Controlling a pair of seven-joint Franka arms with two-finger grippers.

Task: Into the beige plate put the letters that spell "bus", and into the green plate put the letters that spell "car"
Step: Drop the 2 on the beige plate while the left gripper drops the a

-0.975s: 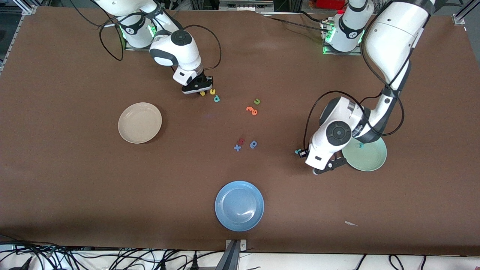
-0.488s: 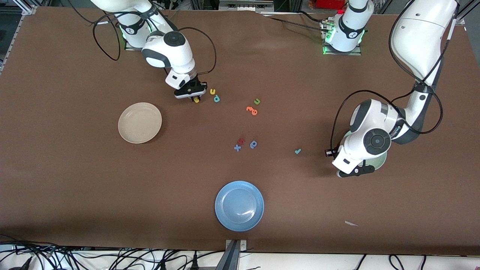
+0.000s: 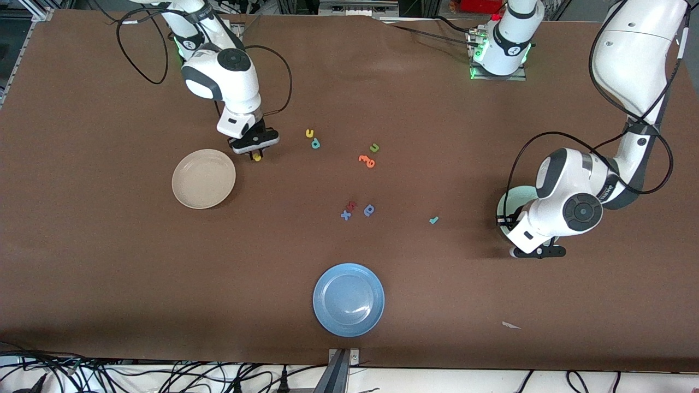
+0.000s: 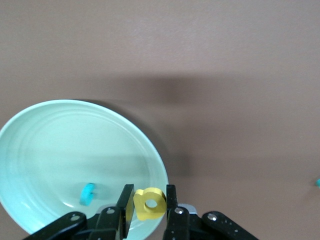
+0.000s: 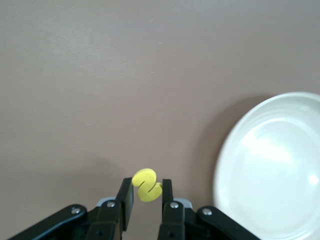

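Over the table's bare brown top, just beside the rim of the beige plate (image 3: 203,178), I have the right gripper (image 3: 256,156) carrying the yellow s (image 5: 146,185). Its fingers are clamped on the letter's outer edges, so the foam's flat face is toward the wrist camera and should fall clear once I am over the plate. That plate looks empty; the yellow u (image 3: 309,133) and teal b (image 3: 315,144) lie side by side on the table toward the robots' edge, well apart from it.

At the left arm's end, the left gripper (image 3: 538,252) hangs at the rim of the green plate (image 4: 50,150), pinching the yellow a (image 4: 149,203) between narrowly set fingers, again by its outer edges. One teal letter (image 4: 88,193) already lies in that plate; I take it for the c, though I cannot read its shape. The teal r (image 3: 433,220) sits alone on the table, between the green plate and the mid-table scatter.

I judge both arms mid-delivery: each needs a short move inward over its plate before letting go.

The green u (image 3: 374,147), orange letters (image 3: 367,160), the blue and red letters (image 3: 357,209) and the blue plate (image 3: 348,299) near the front edge I leave alone.
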